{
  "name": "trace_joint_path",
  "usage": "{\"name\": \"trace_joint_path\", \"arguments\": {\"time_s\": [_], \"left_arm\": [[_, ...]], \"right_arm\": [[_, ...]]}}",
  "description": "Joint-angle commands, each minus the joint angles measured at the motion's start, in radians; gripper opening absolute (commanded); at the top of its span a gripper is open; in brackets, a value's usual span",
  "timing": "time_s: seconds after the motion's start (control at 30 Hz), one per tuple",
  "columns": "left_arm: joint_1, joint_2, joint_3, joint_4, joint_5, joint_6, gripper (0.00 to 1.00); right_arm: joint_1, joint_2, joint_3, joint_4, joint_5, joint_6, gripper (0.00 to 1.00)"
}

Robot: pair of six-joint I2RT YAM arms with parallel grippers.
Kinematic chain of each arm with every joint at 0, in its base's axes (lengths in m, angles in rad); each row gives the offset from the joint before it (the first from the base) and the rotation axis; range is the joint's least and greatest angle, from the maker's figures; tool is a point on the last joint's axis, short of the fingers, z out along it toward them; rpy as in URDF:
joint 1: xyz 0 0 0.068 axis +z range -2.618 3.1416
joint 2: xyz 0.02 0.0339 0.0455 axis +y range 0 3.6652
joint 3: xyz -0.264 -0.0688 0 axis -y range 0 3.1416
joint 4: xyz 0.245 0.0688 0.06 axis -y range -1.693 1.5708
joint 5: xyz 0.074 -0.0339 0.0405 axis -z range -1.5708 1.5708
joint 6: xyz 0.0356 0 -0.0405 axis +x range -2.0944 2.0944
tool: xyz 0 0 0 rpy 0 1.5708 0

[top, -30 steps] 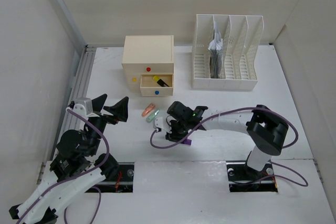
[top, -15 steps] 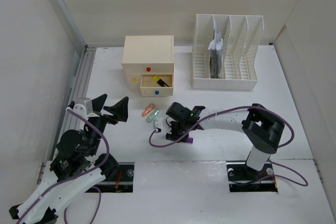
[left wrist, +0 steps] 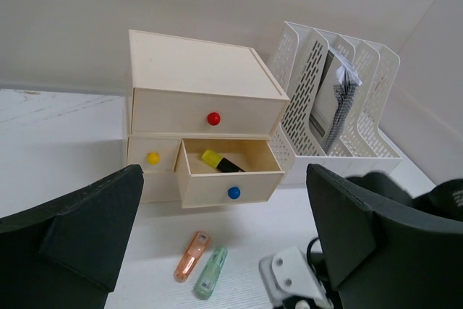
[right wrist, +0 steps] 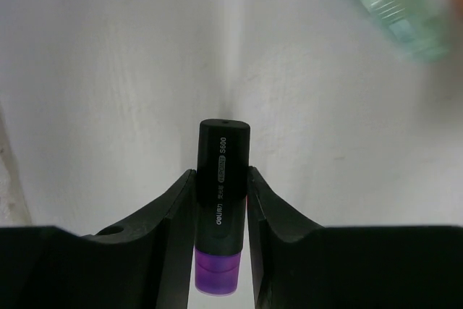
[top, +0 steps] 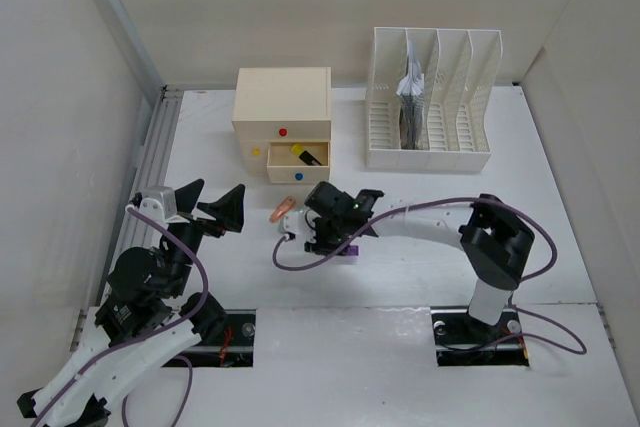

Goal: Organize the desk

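Observation:
The white desk (top: 430, 207) holds the arms and loose items. My right gripper (top: 333, 233) is shut on a black-and-purple highlighter (right wrist: 223, 146), whose purple end shows in the top view (top: 349, 248). The gripper sits low over the desk, just in front of the cream drawer box (top: 282, 107). An orange correction tape (left wrist: 191, 256) and a green one (left wrist: 210, 271) lie side by side left of that gripper. The green one is blurred at the upper right of the right wrist view (right wrist: 391, 9). My left gripper (top: 215, 211) is open and empty at the left.
The box's lower right drawer (top: 298, 162) is open, with a yellow highlighter (left wrist: 221, 162) inside. A white slotted file rack (top: 430, 97) with papers stands at the back right. A grey rail (top: 150, 162) runs along the left edge.
My right gripper has moved left and toward the drawer box with the purple highlighter, now covering the green tape in the top view. The left arm has not moved.

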Motion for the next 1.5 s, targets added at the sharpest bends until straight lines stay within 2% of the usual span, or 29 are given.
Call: {"name": "trace_joint_path", "arguments": {"time_s": [0.0, 0.3, 0.47, 0.6, 0.87, 1.2, 1.37, 1.47], "left_arm": [[0.004, -0.009, -0.001, 0.04, -0.005, -0.002, 0.94], [0.004, 0.0, -0.001, 0.04, -0.005, -0.002, 0.94], [0.004, 0.0, -0.001, 0.04, -0.005, -0.002, 0.94], [0.004, 0.0, -0.001, 0.04, -0.005, -0.002, 0.94], [0.004, 0.0, -0.001, 0.04, -0.005, -0.002, 0.94], [0.004, 0.0, -0.001, 0.04, -0.005, -0.002, 0.94], [0.004, 0.0, -0.001, 0.04, -0.005, -0.002, 0.94], [0.004, 0.0, -0.001, 0.04, -0.005, -0.002, 0.94]], "right_arm": [[0.011, -0.062, 0.176, 0.008, 0.129, -0.067, 0.05], [-0.137, 0.03, 0.639, 0.04, 0.173, -0.205, 0.05], [-0.2, 0.092, 0.72, 0.074, 0.092, -0.254, 0.06], [-0.245, 0.182, 0.828, 0.017, -0.011, -0.265, 0.09], [-0.256, 0.202, 0.817, 0.023, -0.111, -0.306, 0.09], [-0.256, 0.142, 0.698, 0.086, -0.163, -0.334, 0.09], [-0.256, 0.171, 0.708, 0.036, -0.154, -0.343, 0.09], [-0.256, 0.185, 0.719, 0.022, -0.142, -0.343, 0.15]]}}
